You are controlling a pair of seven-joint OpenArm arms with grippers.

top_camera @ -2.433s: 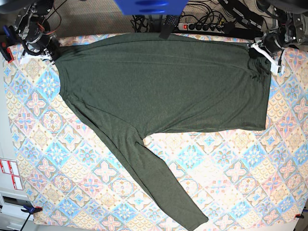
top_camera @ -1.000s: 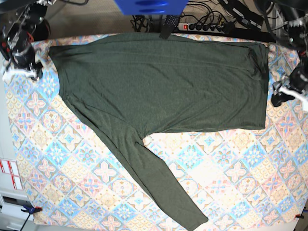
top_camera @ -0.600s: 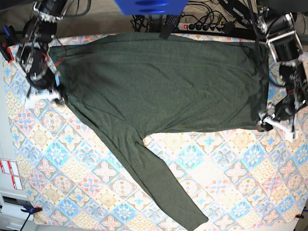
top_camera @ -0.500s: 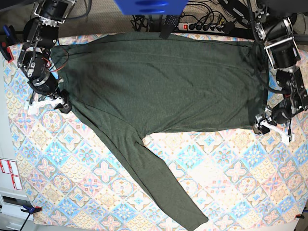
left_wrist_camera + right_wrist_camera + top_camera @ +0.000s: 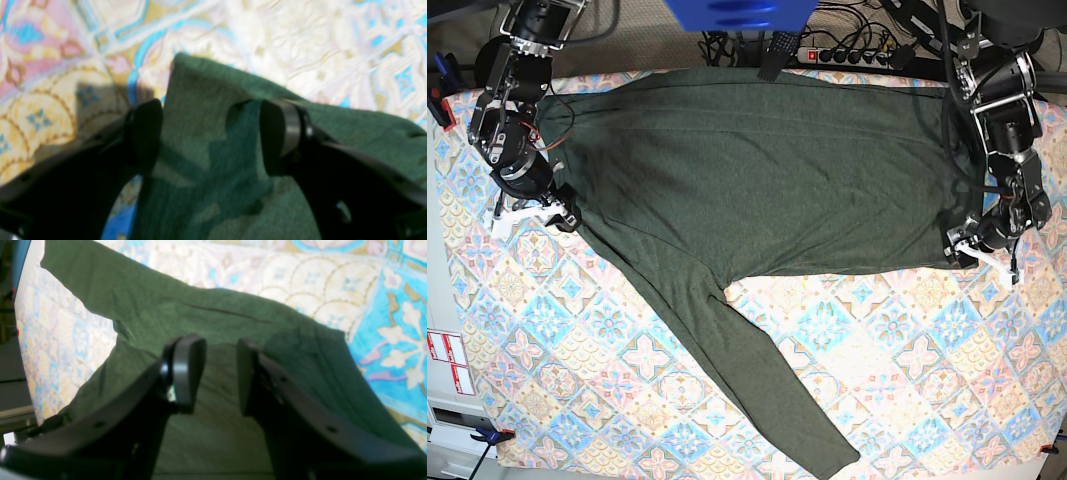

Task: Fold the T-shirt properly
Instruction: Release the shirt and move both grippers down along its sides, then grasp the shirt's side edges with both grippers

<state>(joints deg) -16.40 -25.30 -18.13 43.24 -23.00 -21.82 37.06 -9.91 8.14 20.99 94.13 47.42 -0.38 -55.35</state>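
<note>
olive heathered knit t-shirt (image 5: 767, 170) flat | left tool (image 5: 210, 133) gaping | right tool (image 5: 217, 373) parted

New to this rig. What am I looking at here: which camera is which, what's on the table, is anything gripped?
It is a two-armed robot at a table covered with a patterned cloth. The wide picture comes from a camera above; the two close-ups come from cameras on the arms' wrists, looking out past black fingers.

On the cloth lies one dark green long-sleeved T-shirt, spread flat, one sleeve running diagonally toward the near edge.

The left gripper appears on the right of the overhead picture, at the shirt's lower corner. Its wrist view shows the jaws wide apart over that corner, so nothing is pinched.

The right gripper appears on the left, at the shirt's edge by the shoulder. Its jaws stand partly apart with fabric below them; nothing looks clamped yet.

Cables and a red-and-white item lie off the table's left side.
</note>
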